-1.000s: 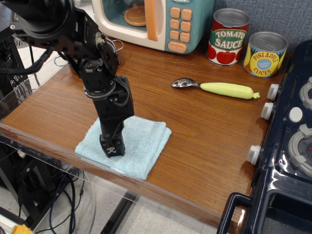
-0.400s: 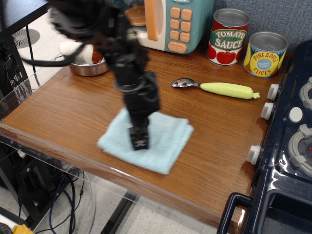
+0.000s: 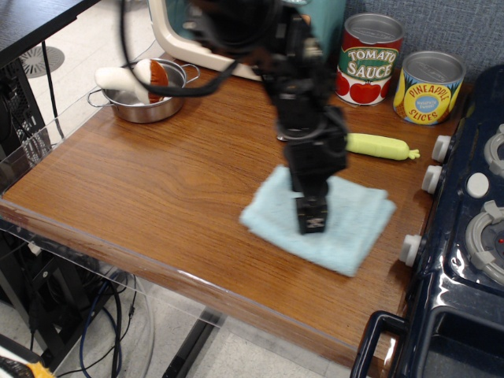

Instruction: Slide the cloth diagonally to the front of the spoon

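The light blue folded cloth (image 3: pixel 346 224) lies on the wooden table (image 3: pixel 157 189), right of centre, just in front of the spoon. My gripper (image 3: pixel 312 222) points straight down and presses on the cloth's middle; its fingers look closed together. The spoon's pale yellow-green handle (image 3: pixel 382 146) shows behind the cloth; its metal bowl is hidden behind my arm.
A steel pot (image 3: pixel 146 98) with a white-handled brush stands at the back left. A toy microwave (image 3: pixel 177 31), a tomato sauce can (image 3: pixel 370 59) and a pineapple can (image 3: pixel 429 87) line the back. A dark toy stove (image 3: pixel 465 236) borders the right edge.
My gripper has slid the cloth from the table's front left to the right and slightly back, to just in front of the spoon. The arm now covers the spoon's bowl.
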Robot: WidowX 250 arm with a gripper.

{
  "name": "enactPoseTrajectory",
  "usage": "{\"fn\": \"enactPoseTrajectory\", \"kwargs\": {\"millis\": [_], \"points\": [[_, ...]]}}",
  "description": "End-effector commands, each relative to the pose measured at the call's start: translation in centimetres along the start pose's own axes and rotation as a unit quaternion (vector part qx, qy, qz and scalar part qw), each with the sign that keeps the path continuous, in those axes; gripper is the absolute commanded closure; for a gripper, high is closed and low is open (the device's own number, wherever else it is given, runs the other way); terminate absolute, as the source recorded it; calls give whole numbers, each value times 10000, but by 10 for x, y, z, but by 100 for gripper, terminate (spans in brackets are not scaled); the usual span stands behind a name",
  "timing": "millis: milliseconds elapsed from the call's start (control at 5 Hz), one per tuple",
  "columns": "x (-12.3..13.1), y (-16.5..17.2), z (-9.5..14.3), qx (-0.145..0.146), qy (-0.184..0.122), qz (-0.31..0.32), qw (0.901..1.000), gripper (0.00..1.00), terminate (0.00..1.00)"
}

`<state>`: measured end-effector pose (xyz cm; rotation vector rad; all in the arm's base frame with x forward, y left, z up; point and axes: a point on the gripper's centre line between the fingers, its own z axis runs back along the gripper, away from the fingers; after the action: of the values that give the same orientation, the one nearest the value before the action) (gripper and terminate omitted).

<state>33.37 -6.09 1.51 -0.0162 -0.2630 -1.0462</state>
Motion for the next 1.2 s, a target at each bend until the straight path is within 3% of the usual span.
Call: {"fn": "enactPoseTrajectory", "kwargs": {"millis": [0,400,1000], "points": [[40,10,1,128,-121,-194,9997,0,0],[44,17,20,223,-289,-98,9993,0,0],[42,33,101,634,-973,200,9930,0,0]]}}
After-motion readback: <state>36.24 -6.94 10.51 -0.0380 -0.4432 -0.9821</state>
